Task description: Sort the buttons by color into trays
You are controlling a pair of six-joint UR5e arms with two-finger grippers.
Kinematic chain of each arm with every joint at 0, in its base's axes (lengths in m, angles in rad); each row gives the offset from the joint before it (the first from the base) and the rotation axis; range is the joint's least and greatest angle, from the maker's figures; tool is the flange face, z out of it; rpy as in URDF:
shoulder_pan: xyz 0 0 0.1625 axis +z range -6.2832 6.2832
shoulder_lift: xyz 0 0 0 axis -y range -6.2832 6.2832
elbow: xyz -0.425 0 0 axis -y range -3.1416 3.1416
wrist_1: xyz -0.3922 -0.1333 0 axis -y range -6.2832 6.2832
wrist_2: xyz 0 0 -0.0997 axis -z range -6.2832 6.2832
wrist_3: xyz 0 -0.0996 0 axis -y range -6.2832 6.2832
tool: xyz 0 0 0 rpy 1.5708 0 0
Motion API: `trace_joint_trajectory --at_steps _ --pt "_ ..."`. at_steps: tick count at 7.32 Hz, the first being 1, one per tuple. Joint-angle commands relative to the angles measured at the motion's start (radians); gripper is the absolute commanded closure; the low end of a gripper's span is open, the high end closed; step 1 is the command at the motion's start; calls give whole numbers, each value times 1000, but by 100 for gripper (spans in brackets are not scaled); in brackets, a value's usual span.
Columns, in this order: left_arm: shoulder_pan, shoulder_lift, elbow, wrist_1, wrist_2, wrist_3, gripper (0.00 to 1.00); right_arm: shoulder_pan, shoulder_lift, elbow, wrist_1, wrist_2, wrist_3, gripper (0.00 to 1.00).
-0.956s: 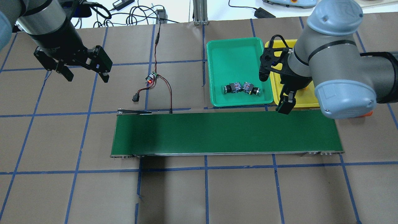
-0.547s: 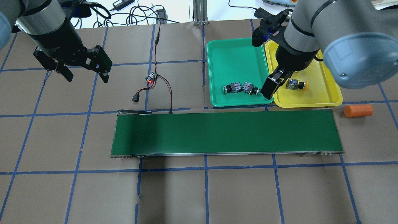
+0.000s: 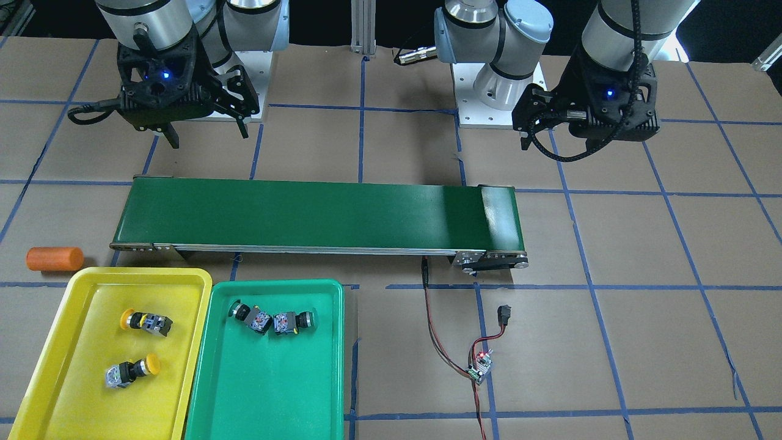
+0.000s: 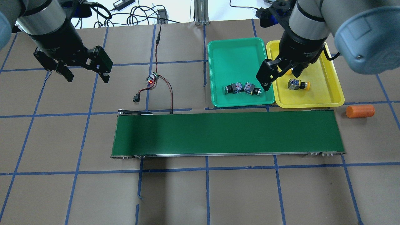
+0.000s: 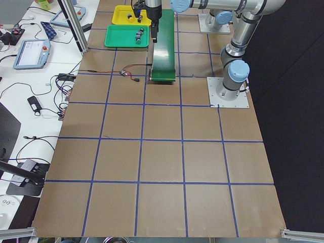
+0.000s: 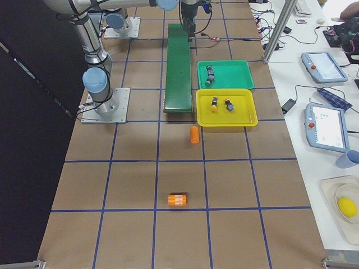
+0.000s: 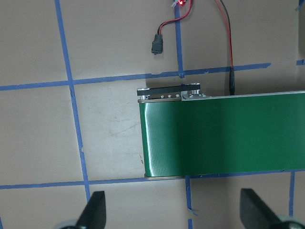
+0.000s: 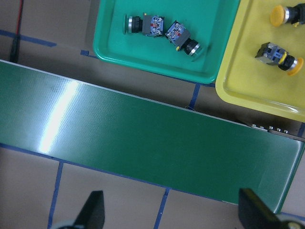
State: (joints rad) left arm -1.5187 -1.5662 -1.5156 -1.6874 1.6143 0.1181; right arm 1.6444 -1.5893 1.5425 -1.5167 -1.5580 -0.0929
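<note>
Looking over the table, I see that in the last second the right gripper (image 4: 279, 73) has drawn up from the trays, its jaws wide apart with nothing between them (its wrist view confirms this). That uncovers the yellow tray (image 3: 73, 342), where one yellow button (image 3: 145, 322) and a second yellow button (image 3: 131, 371) lie apart. The two green buttons (image 3: 252, 316) lie together, seemingly touching, in the green tray (image 3: 263, 391). The left gripper (image 4: 86, 75) has not moved and also hangs open. I see no button outside the trays, so I judge the sorting finished.
</note>
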Motion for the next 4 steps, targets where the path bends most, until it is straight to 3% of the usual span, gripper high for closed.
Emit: trace_joint_trajectory --at_steps 1,4 --pt "0 0 0 0 -1 0 0 0 0 -25 42 -13 179 0" --pt "0 0 0 0 -1 0 0 0 -5 -25 43 -7 182 0"
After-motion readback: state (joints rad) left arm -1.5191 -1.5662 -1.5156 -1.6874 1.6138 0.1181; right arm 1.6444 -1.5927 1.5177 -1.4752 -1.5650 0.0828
